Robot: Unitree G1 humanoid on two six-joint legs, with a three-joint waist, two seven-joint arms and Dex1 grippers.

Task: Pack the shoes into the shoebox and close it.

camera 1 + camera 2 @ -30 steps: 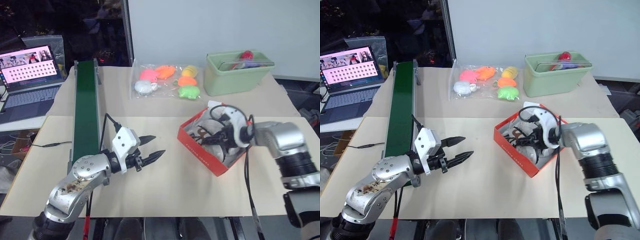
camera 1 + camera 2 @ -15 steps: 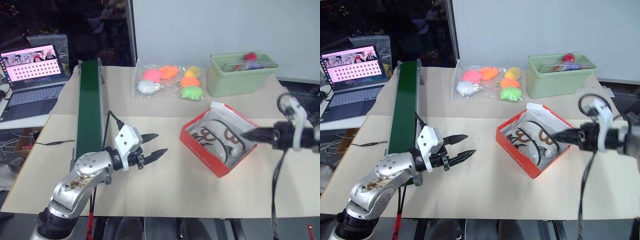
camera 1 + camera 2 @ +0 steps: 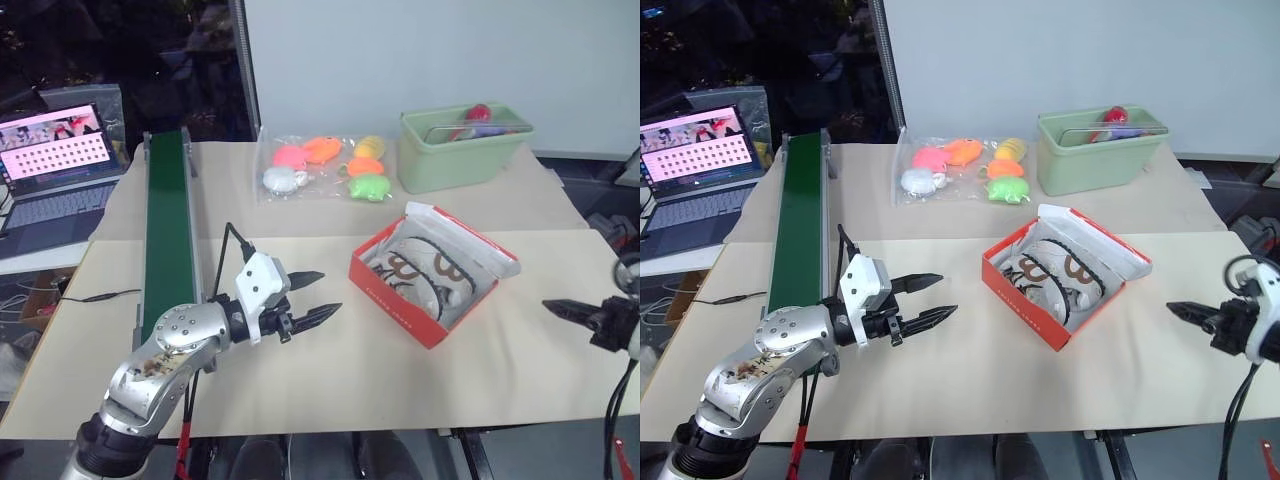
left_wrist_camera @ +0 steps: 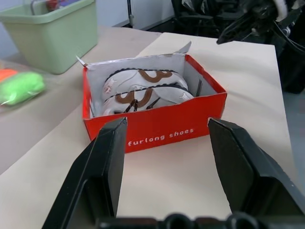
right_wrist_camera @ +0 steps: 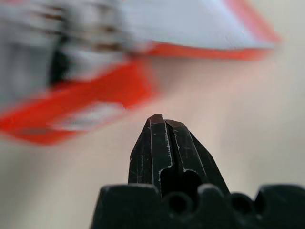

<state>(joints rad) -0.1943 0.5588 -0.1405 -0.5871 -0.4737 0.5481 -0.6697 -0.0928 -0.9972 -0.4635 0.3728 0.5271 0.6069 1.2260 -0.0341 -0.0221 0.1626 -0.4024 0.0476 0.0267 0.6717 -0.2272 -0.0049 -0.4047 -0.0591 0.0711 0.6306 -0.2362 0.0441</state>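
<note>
You had the small whitish-grey shoes [image 3: 425,277] lying inside the open orange-red cardboard shoebox [image 3: 400,301] on the beige table [image 3: 330,380]. Your left claw [image 3: 310,297] hung empty with fingers apart, left of the box. Your right claw [image 3: 560,308] was pinched together, empty, right of it.

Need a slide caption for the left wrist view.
Open left hand faces the shoebox holding both shoes.

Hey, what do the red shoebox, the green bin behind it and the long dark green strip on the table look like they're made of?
The shoebox looks like matte cardboard: thin folded walls, white inside, printed lettering. The green bin looks like moulded plastic, with a smooth, slightly glossy surface and a rolled rim. The green strip seems to be a rubbery or fabric belt between metal side rails, but its exact material is hard to tell.
</note>
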